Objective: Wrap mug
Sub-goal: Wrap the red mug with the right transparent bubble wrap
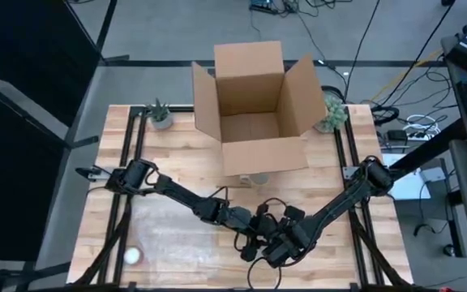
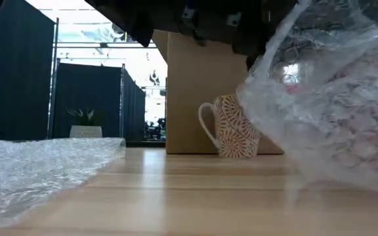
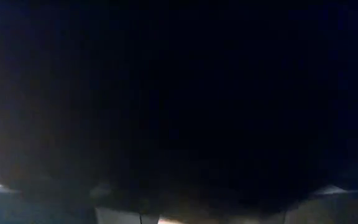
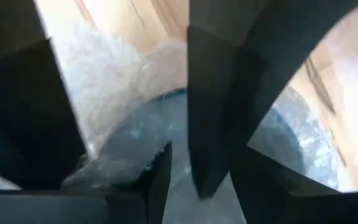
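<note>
— So where are the two grippers?
— Both meet low over the near middle of the table (image 1: 177,154). The left gripper (image 1: 254,240) and the right gripper (image 1: 272,251) are bunched together over clear bubble wrap (image 2: 333,118).
— Are their fingers apart or together?
— I cannot tell for either one. The left wrist view is almost wholly dark, and the right wrist view shows dark fingers (image 4: 219,118) pressed close to crumpled wrap, with no clear gap to read.
— And the mug?
— The patterned mug (image 2: 231,126) stands upright on the wood, just in front of the open cardboard box (image 1: 254,105) at the far middle, handle to the left in the low view. It is bare and apart from the lifted wrap.
— Anything else?
— More bubble wrap lies flat at the near left, with a small white ball (image 1: 133,255) on it. Two little potted plants (image 1: 160,114) flank the box.
</note>
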Tool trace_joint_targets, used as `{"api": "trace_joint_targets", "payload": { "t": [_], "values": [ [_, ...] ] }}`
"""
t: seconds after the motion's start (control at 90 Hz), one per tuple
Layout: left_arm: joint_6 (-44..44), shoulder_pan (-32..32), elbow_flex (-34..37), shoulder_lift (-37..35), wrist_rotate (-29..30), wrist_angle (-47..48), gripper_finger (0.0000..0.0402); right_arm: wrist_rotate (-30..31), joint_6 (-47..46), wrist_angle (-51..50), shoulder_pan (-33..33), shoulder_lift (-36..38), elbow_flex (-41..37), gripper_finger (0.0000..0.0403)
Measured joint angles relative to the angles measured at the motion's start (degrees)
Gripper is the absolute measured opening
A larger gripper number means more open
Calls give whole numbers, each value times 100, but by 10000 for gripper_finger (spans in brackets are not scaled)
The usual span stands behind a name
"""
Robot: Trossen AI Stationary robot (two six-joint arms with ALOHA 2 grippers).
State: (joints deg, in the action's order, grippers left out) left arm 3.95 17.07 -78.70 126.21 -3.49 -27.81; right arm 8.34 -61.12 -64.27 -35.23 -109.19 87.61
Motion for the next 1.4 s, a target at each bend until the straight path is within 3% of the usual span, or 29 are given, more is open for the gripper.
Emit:
{"api": "trace_joint_targets", "payload": {
  "t": [0.189, 0.411, 0.533, 0.667, 0.9, 1.056, 1.267, 1.4],
  "values": [
    [3, -12, 12, 16, -50, -38, 163, -122, -40, -366, -92, 621, 51, 144],
    [6, -25, 24, -22, -150, -33, 163, 753, -506, -806, -188, 1473, 37, 144],
    [8, -23, 26, -50, -189, -33, 163, 1200, -1401, -1634, -311, 1620, 20, 144],
    [15, -17, 39, -151, -212, 71, 163, 1193, -2514, -2168, -423, 1682, -241, 135],
    [17, -6, 44, -196, -238, 101, 163, 990, -3161, -431, -462, 2026, -2005, 99],
    [15, -1, 43, -196, -246, 98, 164, 1157, -3032, 1054, -509, 2401, -2917, 79],
    [15, 5, 44, -196, -256, 120, 164, 1682, -2278, 2172, -678, 2575, -2858, 55],
    [21, 3, 44, -196, -258, 109, 164, 1693, -1876, 2833, -694, 2539, -2806, 43]
  ]
}}
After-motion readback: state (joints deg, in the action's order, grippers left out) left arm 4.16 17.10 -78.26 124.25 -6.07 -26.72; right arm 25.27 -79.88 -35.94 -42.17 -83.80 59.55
